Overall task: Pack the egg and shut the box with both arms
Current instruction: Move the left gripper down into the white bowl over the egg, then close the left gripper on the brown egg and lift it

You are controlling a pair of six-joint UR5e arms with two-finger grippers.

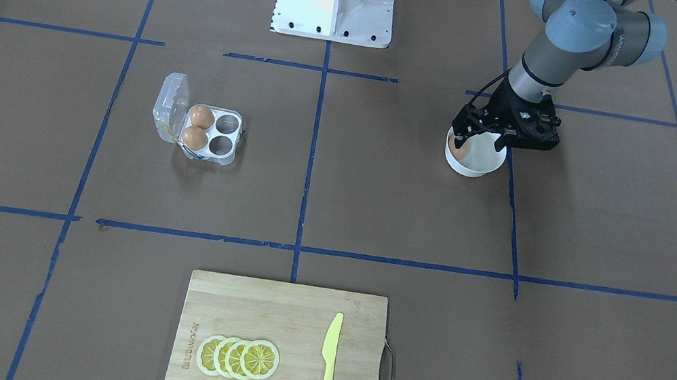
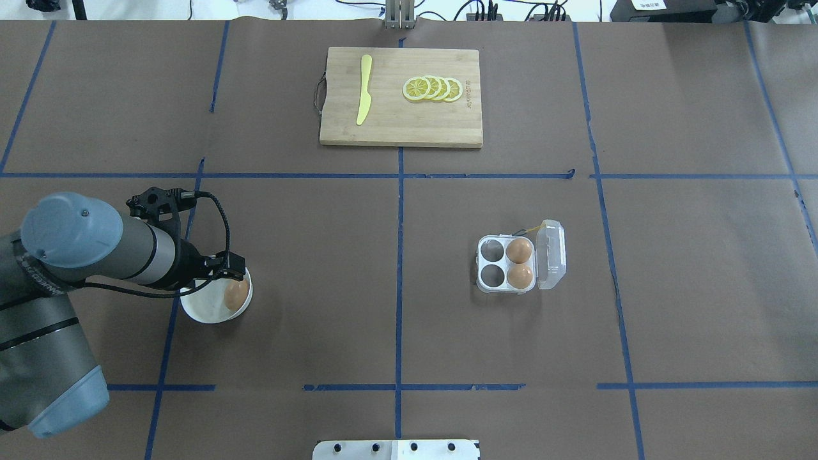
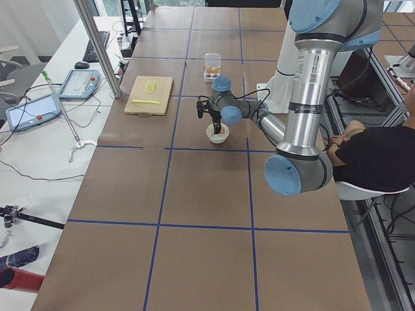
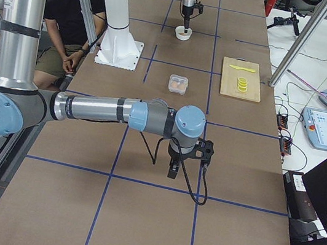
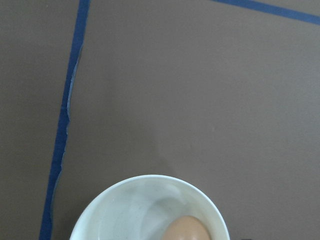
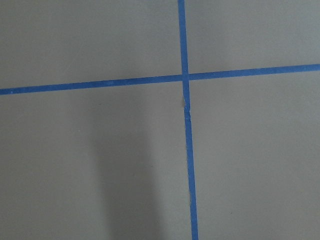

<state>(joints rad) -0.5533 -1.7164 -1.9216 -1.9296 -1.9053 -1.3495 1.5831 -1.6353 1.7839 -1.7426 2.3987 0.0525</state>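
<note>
Seen from overhead, two packed eggs [image 2: 519,250] fill the box's [image 2: 505,289] 3 o'clock cells. Two cells are empty and the lid [image 2: 551,254] is up. The third egg [image 2: 236,294] lies in the one white bowl [image 2: 192,313] at the box's 9 o'clock on the worktop [image 2: 319,268]. You have yet to pack it and close the box. The left jaws hang parted over it, empty. Whether the right jaws are open, you cannot tell.

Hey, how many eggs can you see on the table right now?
3. Two fill the box cells beside its open lid: far egg, near egg. The third egg lies in the white bowl, which the left arm partly covers, so another could hide there.
</note>
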